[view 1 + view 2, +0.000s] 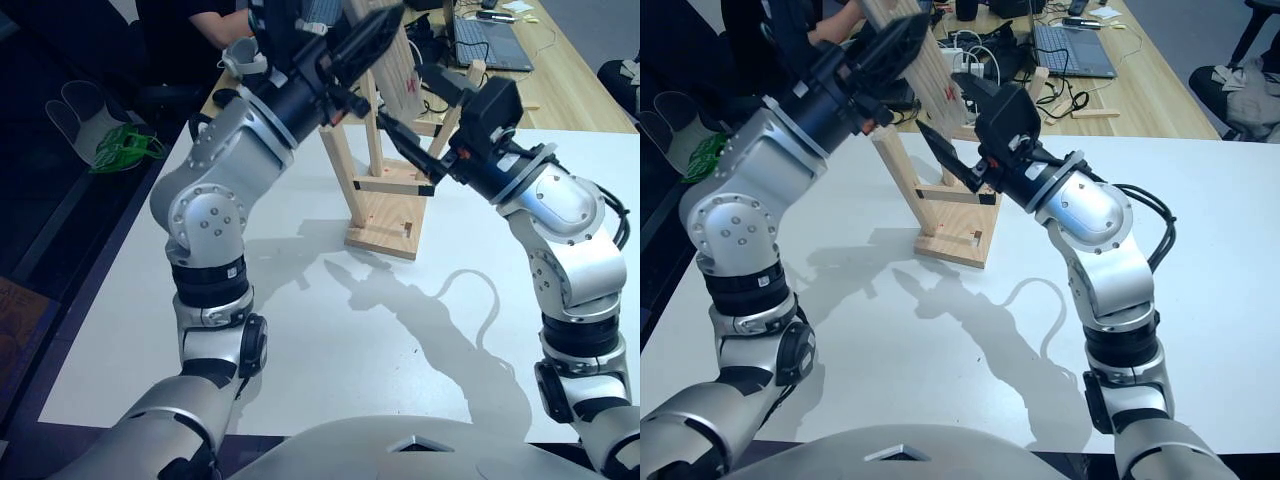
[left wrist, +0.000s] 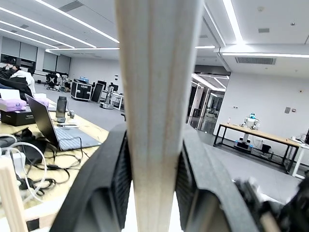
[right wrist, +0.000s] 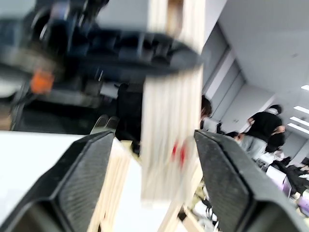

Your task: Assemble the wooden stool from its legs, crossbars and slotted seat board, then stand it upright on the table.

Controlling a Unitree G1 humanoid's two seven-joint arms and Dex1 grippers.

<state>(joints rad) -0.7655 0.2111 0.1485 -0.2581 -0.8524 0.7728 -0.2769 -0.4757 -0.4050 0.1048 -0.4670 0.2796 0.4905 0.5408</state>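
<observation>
Firmly, seat board is pinched by left gripper, right gripper spread around it, leg frame stood on table.

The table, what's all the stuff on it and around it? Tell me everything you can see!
stool frame: one, pale wood, part-built, bottom board flat on the table, legs and crossbars rising from it.
wooden board: one, pale wood, tilted over the frame's top.
table: one, white, under the frame.
desk: one, light wood, behind the table.
laptop: one, dark grey, open on the desk.
green bundle: one, green, on the floor off the table's far left corner.
left gripper: one, black, fingers clamped on the wooden board.
right gripper: one, black, fingers open on either side of the wooden board, with gaps.
</observation>
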